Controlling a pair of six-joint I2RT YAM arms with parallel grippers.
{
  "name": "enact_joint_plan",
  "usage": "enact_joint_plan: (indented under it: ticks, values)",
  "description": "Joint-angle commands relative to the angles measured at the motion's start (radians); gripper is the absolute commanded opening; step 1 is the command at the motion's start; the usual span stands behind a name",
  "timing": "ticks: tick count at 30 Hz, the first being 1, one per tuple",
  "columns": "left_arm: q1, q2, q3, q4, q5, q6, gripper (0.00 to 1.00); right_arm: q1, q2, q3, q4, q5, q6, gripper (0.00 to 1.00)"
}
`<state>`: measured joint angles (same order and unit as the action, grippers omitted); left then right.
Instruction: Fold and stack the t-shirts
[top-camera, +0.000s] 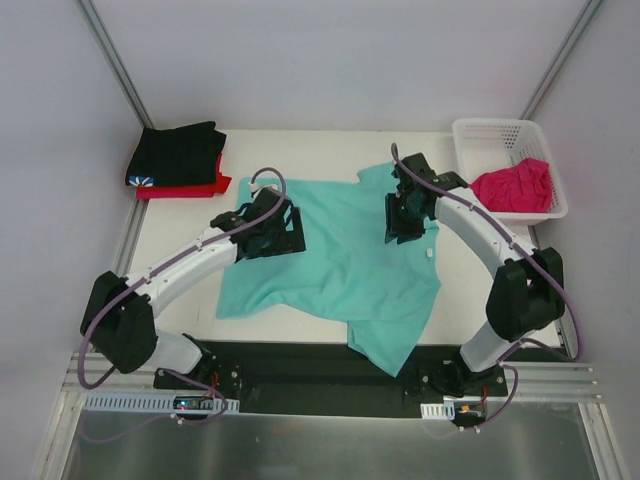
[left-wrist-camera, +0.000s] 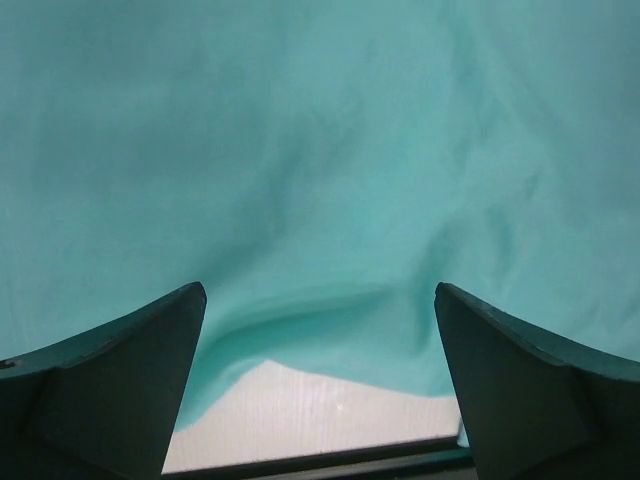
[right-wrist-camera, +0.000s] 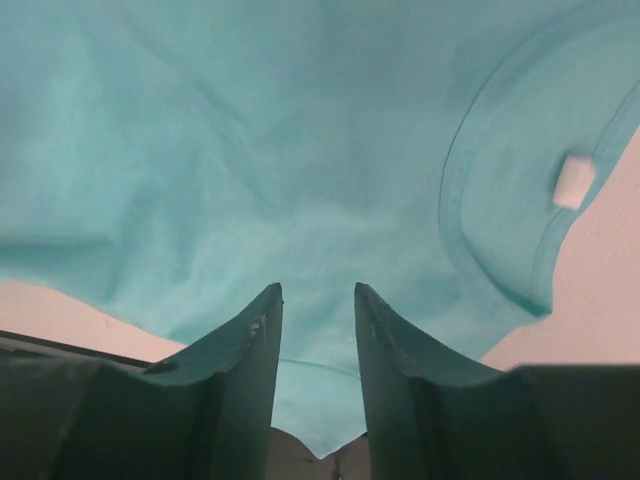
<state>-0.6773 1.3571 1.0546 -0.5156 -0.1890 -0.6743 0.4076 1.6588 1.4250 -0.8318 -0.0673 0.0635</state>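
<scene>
Top external alone shows pink shirt (top-camera: 512, 187) in basket (top-camera: 497, 124); left tool (left-wrist-camera: 318, 300) wide, right tool (right-wrist-camera: 318, 295) narrow.

Pale table (top-camera: 300, 150). Spread rumpled across its centre: teal-green t-shirt (top-camera: 340, 260), reaching past the 6 o'clock edge. At 10 o'clock, folded red t-shirt (top-camera: 200, 188) under a black t-shirt (top-camera: 178, 152). At 2 o'clock, white lattice basket (top-camera: 500, 126).

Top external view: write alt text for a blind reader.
A teal-green t-shirt lies spread and rumpled on a white table, the left gripper and right gripper over it. A folded black t-shirt tops a red t-shirt far-left; a magenta t-shirt lies in a basket.
</scene>
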Motion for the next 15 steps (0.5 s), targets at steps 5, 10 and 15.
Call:
enact_joint_plan:
  ticks: [5,10,15]
  values:
    - [0.131,0.158,-0.013,0.147,0.123,0.101,0.99,0.101,-0.109,-0.211,0.042,0.061,0.108,0.07]
    - [0.154,0.203,-0.021,0.173,0.155,0.091,0.99,0.148,-0.137,-0.290,0.051,0.095,0.150,0.01]
    - [0.154,0.182,-0.057,0.187,0.154,0.085,0.99,0.220,-0.142,-0.371,0.072,0.118,0.190,0.01]
